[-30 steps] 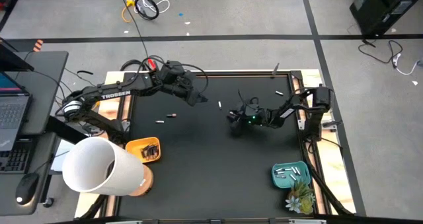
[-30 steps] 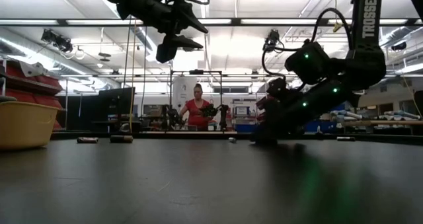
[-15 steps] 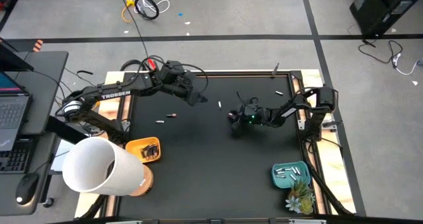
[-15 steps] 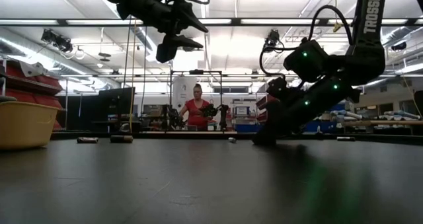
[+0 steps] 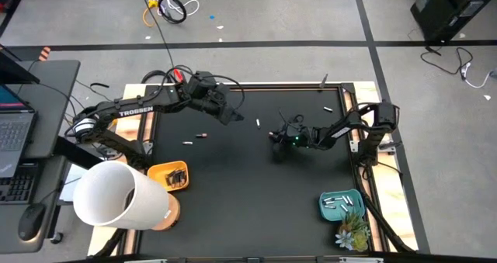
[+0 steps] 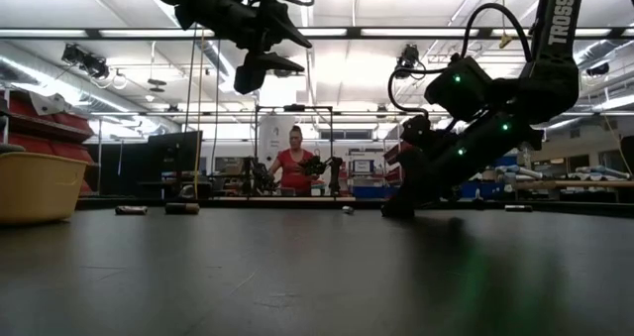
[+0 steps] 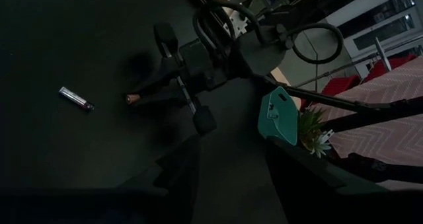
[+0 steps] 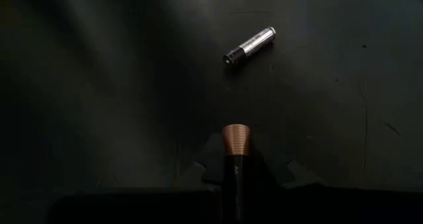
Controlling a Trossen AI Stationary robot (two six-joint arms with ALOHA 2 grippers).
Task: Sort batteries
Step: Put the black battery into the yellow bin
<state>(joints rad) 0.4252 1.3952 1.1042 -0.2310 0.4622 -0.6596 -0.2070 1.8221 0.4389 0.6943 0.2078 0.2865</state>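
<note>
Nearest to us in the right wrist view, we see a dark battery with a copper end (image 8: 236,151) pinched between the right gripper's (image 8: 236,184) fingers, its copper tip pointing forward just over the black mat (image 8: 99,85). A little way past that tip, apart from it, a silver battery (image 8: 249,45) lies loose on the mat at a slant.

From above, we find the right gripper (image 5: 277,136) low near the middle of the table (image 5: 233,216), its arm reaching in from the right edge with the elbow bent and green lights showing along the wrist. The silver battery (image 5: 258,122) lies just beyond it, between the two grippers. In the low view the right gripper (image 6: 398,205) slants steeply down, its tip at or just above the mat.

The left gripper (image 5: 230,117) hangs higher over the far left part of the mat, its arm stretched in from the left. In its wrist view the two dark fingers (image 7: 178,164) stand apart with nothing between them, looking down on the right gripper (image 7: 135,98), the copper tip and the silver battery (image 7: 76,98).

Two more small batteries (image 5: 194,139) lie on the left of the mat. An orange bin (image 5: 169,175) at the near left holds dark batteries, and a teal tray (image 5: 342,205) at the near right holds pale ones.
</note>
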